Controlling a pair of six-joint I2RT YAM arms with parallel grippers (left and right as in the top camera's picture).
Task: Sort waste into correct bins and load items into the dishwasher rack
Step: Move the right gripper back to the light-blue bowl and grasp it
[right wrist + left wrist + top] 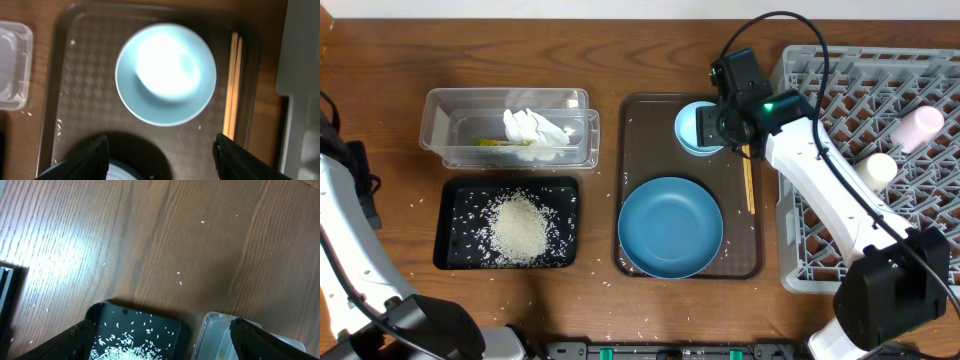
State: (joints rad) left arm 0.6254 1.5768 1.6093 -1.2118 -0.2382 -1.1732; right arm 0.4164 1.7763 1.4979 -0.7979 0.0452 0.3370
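Bowl-wise, the small light-blue bowl (pixel 692 128) sat upright at the far right corner of the dark brown serving tray (pixel 640 130), with the thin wooden chopsticks (pixel 749 180) lying lengthwise along that tray's right edge, just beside the bowl. The large round blue dish (pixel 670 227) filled the tray's near half. The right gripper (pixel 161 142) hung over the tray near the bowl, its fingers (pixel 97 160) spread wide with nothing between them. Right of the tray stood the grey dishwasher rack (pixel 798 75), with a pale pink cup (pixel 918 128) and a white cup (pixel 877 170) lying inside it. Left of the tray, the clear plastic tub (pixel 435 130) held a crumpled white napkin (pixel 533 128) and a yellow-green wrapper (pixel 500 142); nearer the robot, the black tray (pixel 445 225) held a heap of rice grains (pixel 520 228). The left gripper (pixel 161 325) hovered over the table left of those two bins, well left of the serving tray, jaws fully apart and empty. Stray grains dotted the wooden table (pixel 380 60) around the black tray.
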